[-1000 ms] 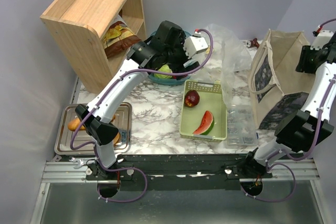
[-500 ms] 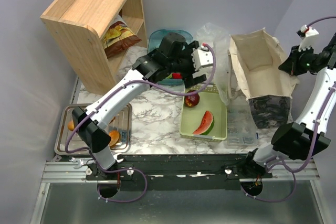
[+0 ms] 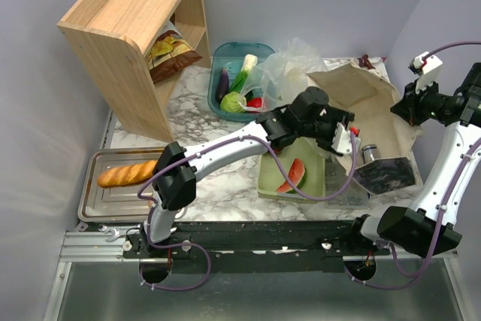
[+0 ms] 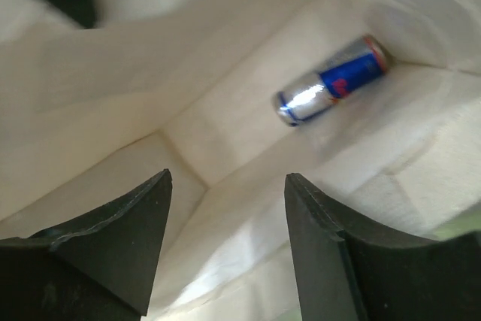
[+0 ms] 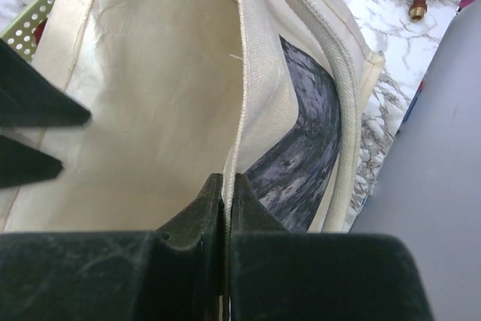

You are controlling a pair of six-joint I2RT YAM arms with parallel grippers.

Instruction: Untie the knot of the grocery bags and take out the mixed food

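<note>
A beige canvas tote with a dark print (image 3: 361, 92) lies tipped open at the right. My right gripper (image 3: 408, 107) (image 5: 225, 182) is shut on the tote's rim (image 5: 242, 103) and holds it up. My left gripper (image 3: 347, 139) (image 4: 225, 178) is open and empty inside the tote's mouth. A blue-silver can (image 4: 331, 89) lies on its side on the tote's floor ahead of the fingers; it also shows in the top view (image 3: 368, 154). A crinkly translucent plastic grocery bag (image 3: 294, 62) lies behind my left arm.
A green basket (image 3: 267, 178) holds a watermelon wedge (image 3: 294, 174). A teal bin (image 3: 219, 56) holds an eggplant (image 3: 223, 84), leafy vegetable (image 3: 244, 69), cabbage (image 3: 233, 101) and tomato (image 3: 255, 101). Bread (image 3: 128, 174) lies on a metal tray (image 3: 98, 201). Chips bag (image 3: 169, 54) sits in the wooden shelf (image 3: 128, 5).
My left arm swung right from the teal bin, over the green basket, into the tote's mouth. My right gripper pulled the tote's rim up and inward, tipping the tote open.
</note>
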